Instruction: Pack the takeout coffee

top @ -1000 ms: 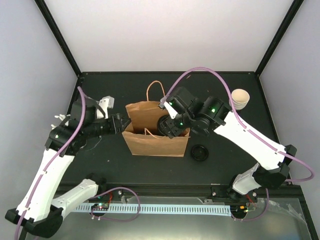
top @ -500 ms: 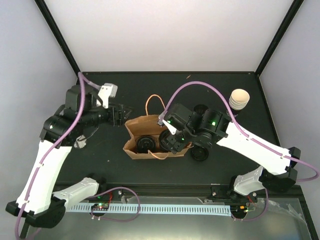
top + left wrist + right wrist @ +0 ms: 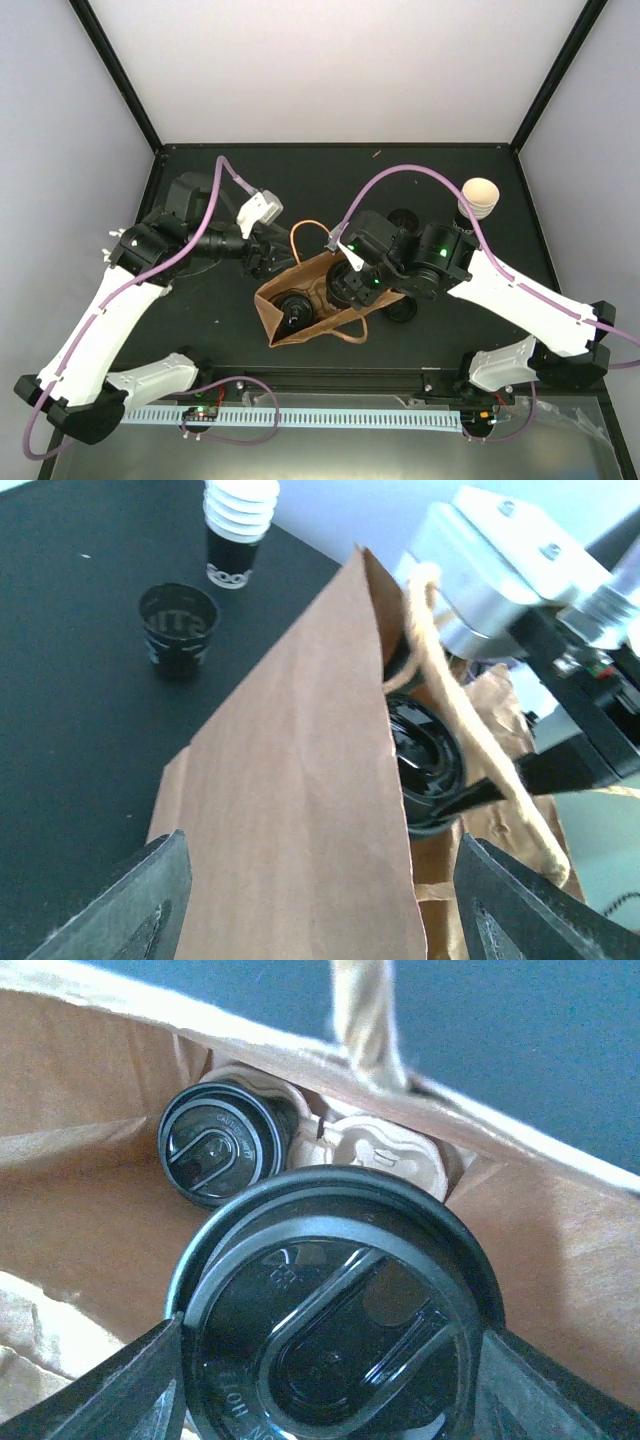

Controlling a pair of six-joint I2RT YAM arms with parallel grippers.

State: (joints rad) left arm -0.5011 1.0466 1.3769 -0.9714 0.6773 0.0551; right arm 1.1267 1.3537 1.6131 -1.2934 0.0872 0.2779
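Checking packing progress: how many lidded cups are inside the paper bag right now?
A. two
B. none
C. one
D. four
A: in the right wrist view, the bag walls surround a near cup sitting between the right pincer fingers and a far cup seated in a carrier.

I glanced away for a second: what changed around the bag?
The left tool let go of the paper bag and swung to its far corner; the bag leaned over and turned askew. The right tool still holds the lidded cup inside it.
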